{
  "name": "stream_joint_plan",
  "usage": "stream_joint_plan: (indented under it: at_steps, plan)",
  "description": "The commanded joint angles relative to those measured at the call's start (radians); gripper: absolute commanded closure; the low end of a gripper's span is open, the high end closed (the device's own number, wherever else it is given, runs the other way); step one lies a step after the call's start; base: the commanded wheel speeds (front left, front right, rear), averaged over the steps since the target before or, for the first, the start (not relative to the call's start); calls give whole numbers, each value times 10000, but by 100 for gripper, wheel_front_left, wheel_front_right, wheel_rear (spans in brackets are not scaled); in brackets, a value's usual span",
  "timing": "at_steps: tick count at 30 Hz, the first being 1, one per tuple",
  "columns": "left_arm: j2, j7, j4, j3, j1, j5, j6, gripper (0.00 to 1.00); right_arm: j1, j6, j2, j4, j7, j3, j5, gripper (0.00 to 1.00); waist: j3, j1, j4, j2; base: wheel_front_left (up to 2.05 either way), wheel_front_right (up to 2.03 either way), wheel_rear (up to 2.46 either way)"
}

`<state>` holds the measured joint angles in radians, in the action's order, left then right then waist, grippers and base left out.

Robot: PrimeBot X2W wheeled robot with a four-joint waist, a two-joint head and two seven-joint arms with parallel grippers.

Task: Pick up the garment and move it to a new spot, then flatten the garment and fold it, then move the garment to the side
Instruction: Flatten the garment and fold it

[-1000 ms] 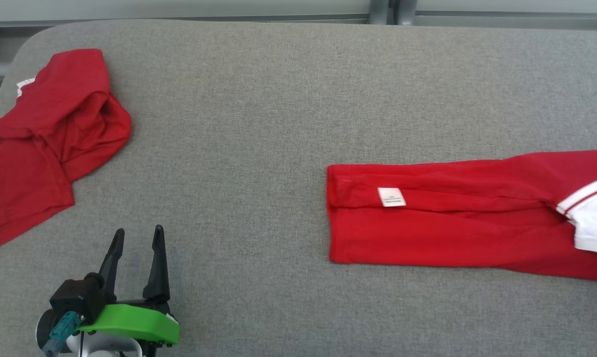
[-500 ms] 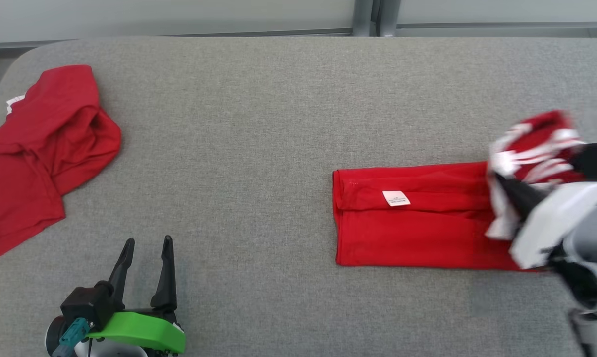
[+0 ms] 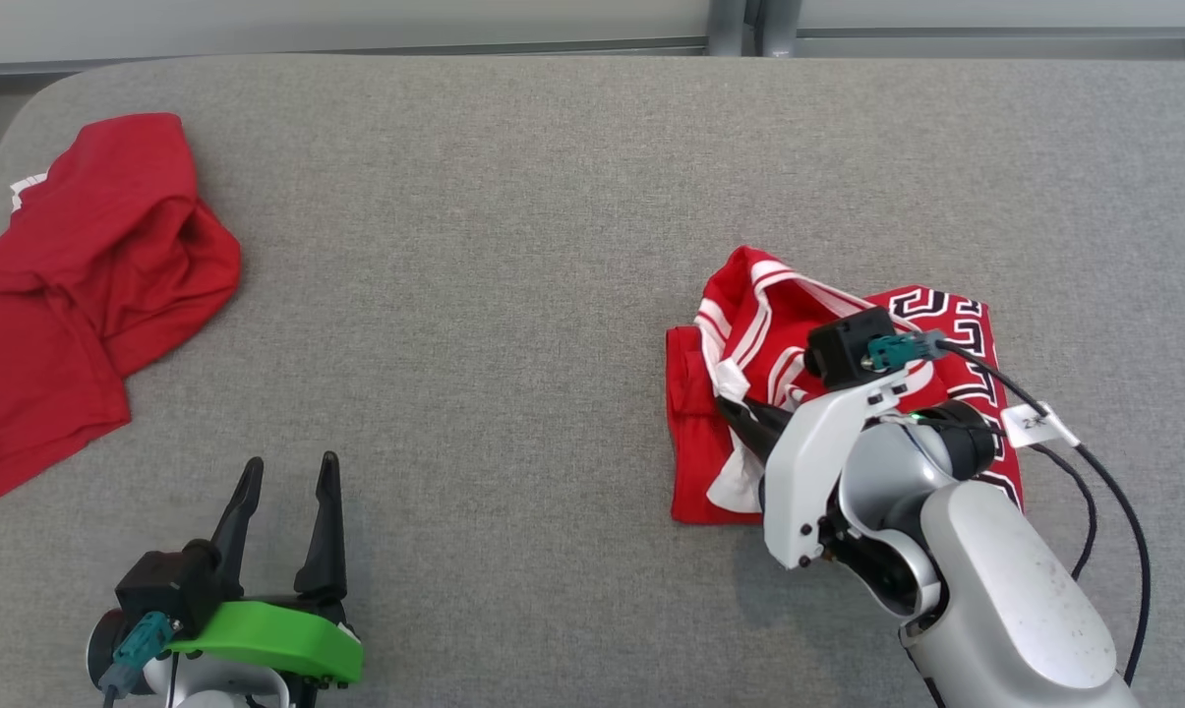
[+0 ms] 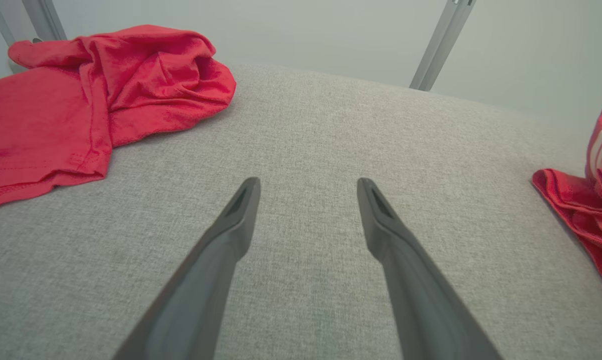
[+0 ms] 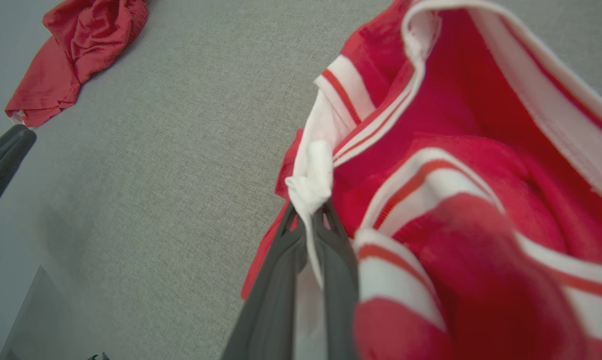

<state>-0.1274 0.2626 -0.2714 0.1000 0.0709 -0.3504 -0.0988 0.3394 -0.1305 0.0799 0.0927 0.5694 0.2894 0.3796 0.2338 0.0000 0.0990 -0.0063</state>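
Garment (image 3: 799,315): right end is now doubled leftward, so folding is judged begun; white trim is pinched by right claw (image 5: 308,215); left claw (image 3: 290,460) is spread.

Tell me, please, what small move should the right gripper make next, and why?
Probably lower the right gripper a little and open it. It is shut on a white edge of the garment, whose striped end lies bunched over the red layer on the table; letting go there should let the fold settle.

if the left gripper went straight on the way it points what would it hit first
Probably only bare grey table: the left gripper points between the crumpled red cloth and the garment.
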Motion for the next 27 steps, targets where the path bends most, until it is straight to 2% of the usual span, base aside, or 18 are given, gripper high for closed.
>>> stream_joint_plan:
  at_steps: [1,2,3,4,7,10,13,14,17,19,21,23,27]
  plan:
    - [21,24,-93,-51,201,7,-64,0,144,-4,-2,237,-91,138,-34,100,25,0,58,63,0,0,0]
    - [36,24,-149,-81,230,11,-74,0,217,-4,-8,361,-113,279,-110,93,25,0,74,63,0,0,0]
    - [50,24,-190,-109,252,1,-89,0,280,-4,-22,440,-140,424,-116,64,21,0,83,63,0,0,0]
    - [58,24,-228,-136,282,6,-106,0,314,-4,-23,487,-170,559,-65,0,14,0,84,63,0,0,0]
    - [84,24,-353,-318,221,30,-131,0,317,-4,210,111,-280,1045,263,0,-58,0,-4,63,0,0,0]
    - [92,24,-351,-487,77,54,-131,0,5,-4,329,-1045,-405,1123,935,0,-95,0,-110,63,0,0,0]
    - [52,24,-259,-662,-39,60,-139,0,-472,0,692,-2506,-73,272,1611,0,-59,0,-262,63,0,0,0]
    - [52,24,-259,-662,-39,60,-139,0,-472,0,692,-2506,-73,272,1611,0,-59,0,-262,63,0,0,0]
    - [55,24,-107,-840,-44,76,-138,0,-1120,-6,1226,-3423,594,-1340,1783,0,75,0,-405,63,0,0,0]
    - [85,24,-28,-845,13,104,-156,0,-1410,-4,1737,-3543,999,-2441,1510,0,215,0,-480,63,0,0,0]
    - [115,23,16,-808,112,131,-167,0,-1719,-6,1972,-3348,1272,-3283,1375,0,346,0,-538,63,0,0,0]
    - [112,24,65,-807,216,145,-193,0,-1822,-4,1904,-3037,1363,-3778,1497,0,487,0,-610,63,0,0,0]
    - [74,24,68,-784,339,167,-219,0,-1639,-4,1930,-2188,1170,-3624,1796,0,669,0,-699,63,0,0,0]
